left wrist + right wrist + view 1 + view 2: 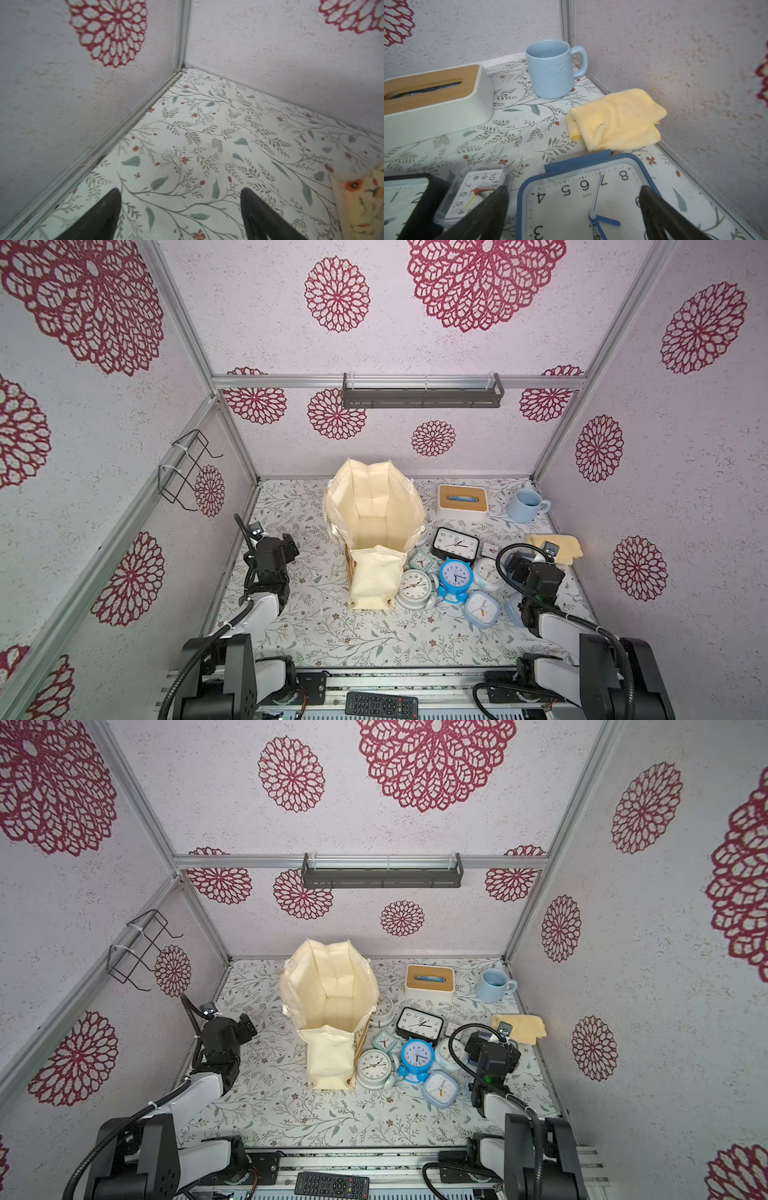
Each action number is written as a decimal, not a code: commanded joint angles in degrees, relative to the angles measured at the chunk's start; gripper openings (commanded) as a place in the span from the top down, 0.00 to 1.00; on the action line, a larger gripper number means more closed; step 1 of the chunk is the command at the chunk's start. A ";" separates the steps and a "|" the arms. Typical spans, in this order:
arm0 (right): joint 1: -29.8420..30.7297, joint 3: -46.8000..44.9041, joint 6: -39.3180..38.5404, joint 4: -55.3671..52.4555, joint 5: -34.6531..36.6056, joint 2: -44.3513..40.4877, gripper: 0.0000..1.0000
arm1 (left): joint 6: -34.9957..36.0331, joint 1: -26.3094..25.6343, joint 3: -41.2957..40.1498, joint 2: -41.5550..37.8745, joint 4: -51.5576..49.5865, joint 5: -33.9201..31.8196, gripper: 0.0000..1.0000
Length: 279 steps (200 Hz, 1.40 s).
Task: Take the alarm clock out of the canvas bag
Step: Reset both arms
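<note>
Well apart: left claw (pixel 180 190) near canvas bag (pixel 374 506), right claw (pixel 573 188) over clock (pixel 581 207)

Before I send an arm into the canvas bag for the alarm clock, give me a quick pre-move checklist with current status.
1. Left gripper open and empty: ok, over bare table.
2. Right gripper open and empty: ok, above the blue-framed square clock.
3. Canvas bag upright, mouth open: ok.
4. Alarm clock seen inside bag: cannot tell; the visible floor shows none, the near part is hidden by the front wall.
5. Path from left gripper to bag free: ok.
</note>
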 commanded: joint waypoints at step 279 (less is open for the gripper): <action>3.27 4.79 -9.22 20.27 -11.50 18.30 0.01 | 7.34 5.73 -0.48 15.84 22.44 13.75 0.01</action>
